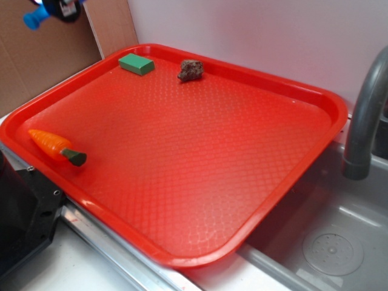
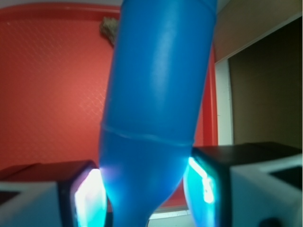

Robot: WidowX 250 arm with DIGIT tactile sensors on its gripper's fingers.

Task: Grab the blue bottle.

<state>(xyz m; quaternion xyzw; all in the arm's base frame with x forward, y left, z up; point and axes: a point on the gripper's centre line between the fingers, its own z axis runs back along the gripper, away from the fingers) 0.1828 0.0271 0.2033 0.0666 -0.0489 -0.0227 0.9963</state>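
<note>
The blue bottle (image 2: 156,104) fills the middle of the wrist view, held between my two fingers, which press on its tapered part near the neck. In the exterior view my gripper (image 1: 60,7) is at the top left corner, high above the red tray (image 1: 327,115), mostly cut off by the frame. The bottle's blue neck and lip (image 1: 35,18) stick out to its left. The gripper is shut on the bottle.
On the tray lie an orange toy carrot with a green top (image 1: 56,147) at the left edge, a green block (image 1: 136,63) and a brown lump (image 1: 191,70) at the back. A grey faucet (image 1: 367,115) and sink (image 1: 330,245) are at the right. Brown cardboard stands behind at the left.
</note>
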